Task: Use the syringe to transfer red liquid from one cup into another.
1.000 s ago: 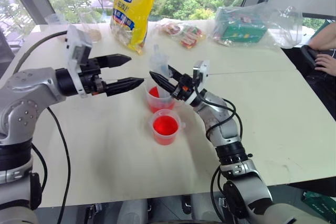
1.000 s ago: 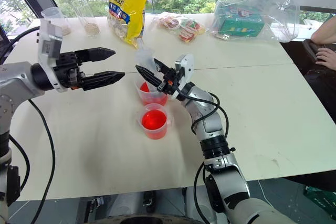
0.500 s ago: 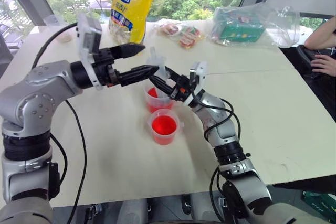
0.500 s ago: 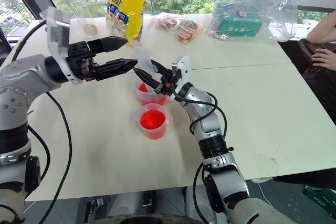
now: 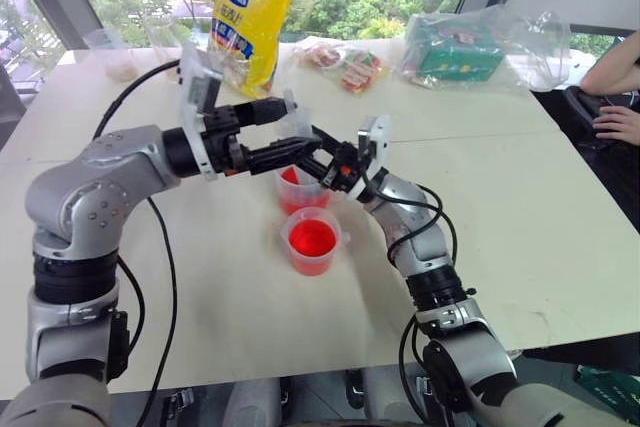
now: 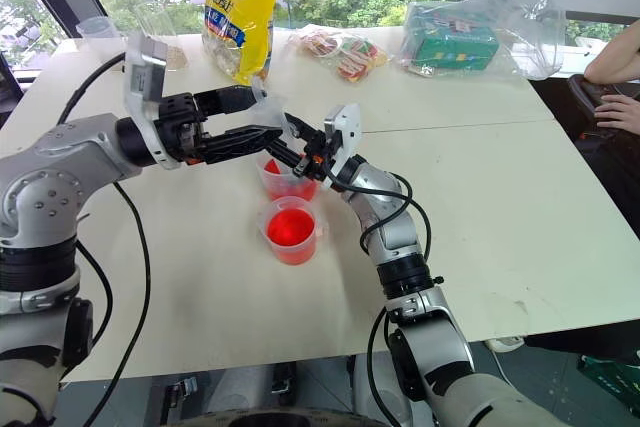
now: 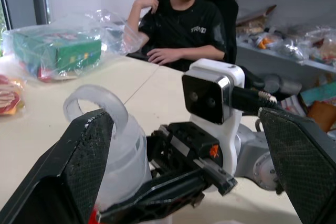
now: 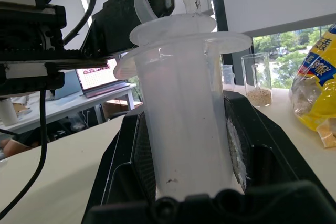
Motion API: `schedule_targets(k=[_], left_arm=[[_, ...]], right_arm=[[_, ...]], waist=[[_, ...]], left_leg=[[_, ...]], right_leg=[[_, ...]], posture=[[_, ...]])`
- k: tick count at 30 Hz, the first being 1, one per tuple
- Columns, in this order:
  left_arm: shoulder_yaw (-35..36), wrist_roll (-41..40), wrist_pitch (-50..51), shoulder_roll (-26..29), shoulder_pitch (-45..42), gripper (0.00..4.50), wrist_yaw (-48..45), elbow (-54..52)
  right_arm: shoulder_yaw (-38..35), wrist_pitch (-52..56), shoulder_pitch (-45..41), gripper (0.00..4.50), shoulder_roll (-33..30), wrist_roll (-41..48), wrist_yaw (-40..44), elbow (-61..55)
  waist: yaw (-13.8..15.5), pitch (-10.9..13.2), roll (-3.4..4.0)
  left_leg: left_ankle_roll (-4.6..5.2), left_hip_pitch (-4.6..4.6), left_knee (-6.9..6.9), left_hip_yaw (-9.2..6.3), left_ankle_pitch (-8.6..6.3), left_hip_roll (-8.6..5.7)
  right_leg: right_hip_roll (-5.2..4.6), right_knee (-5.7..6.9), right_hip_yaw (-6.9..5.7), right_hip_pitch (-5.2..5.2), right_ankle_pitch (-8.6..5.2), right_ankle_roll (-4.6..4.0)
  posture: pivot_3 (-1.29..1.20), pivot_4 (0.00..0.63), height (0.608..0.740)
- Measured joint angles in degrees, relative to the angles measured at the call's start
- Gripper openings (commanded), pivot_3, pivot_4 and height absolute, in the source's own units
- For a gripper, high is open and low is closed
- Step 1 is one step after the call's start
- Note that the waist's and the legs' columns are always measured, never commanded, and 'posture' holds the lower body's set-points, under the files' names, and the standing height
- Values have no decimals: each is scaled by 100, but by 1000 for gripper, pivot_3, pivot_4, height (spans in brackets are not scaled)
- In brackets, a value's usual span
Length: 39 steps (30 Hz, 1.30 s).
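The clear syringe (image 5: 297,125) stands upright with its tip down in the taller cup (image 5: 300,195), which holds red liquid (image 5: 291,177). My right gripper (image 5: 308,150) is shut on the syringe barrel (image 8: 184,124), just above the cup. The left gripper (image 5: 298,123) points level from the left and is open, one finger on each side of the syringe's top. Its fingers (image 7: 79,171) stand wide apart, and the plunger ring (image 7: 97,100) sits beside one of them. The shorter lipped cup (image 5: 313,242) with red liquid stands just in front of the taller one.
Along the far side of the pale table (image 5: 520,207) lie a yellow bag (image 5: 250,17), snack packets (image 5: 345,62) and a green box in a clear bag (image 5: 460,47). Clear cups with beige grains (image 6: 165,42) stand far left. A person (image 7: 184,24) sits at the right edge.
The left gripper has swung in from the left to the syringe's top, its fingers now on either side of it. The right gripper has held the syringe still in the taller cup.
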Motion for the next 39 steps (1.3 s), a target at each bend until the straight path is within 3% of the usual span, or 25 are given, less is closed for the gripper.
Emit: schedule_targets(k=[7,8,39], left_arm=[[3,339,-265,-198,-81,201,61,418],[3,337,-269,-203,-87,37,56,439],[14,603,-316,-214,-390,37,6,744]], right_arm=[[0,139,4,1443,-55,11,157,-30],[0,166,6,1443,-62,11,184,-48],[-2,550,-239,1443,-175,158,302,95]], waist=[[-3,0,0],[-3,0,0],[0,0,0]], left_leg=[[0,10,0,0,0,0],[0,10,0,0,0,0],[1,9,-1,-2,-1,1]], right_leg=[[0,0,0,9,0,0],[0,0,0,9,0,0],[-1,-2,-1,10,0,0]], posture=[[0,150,740],[0,150,740],[0,150,740]])
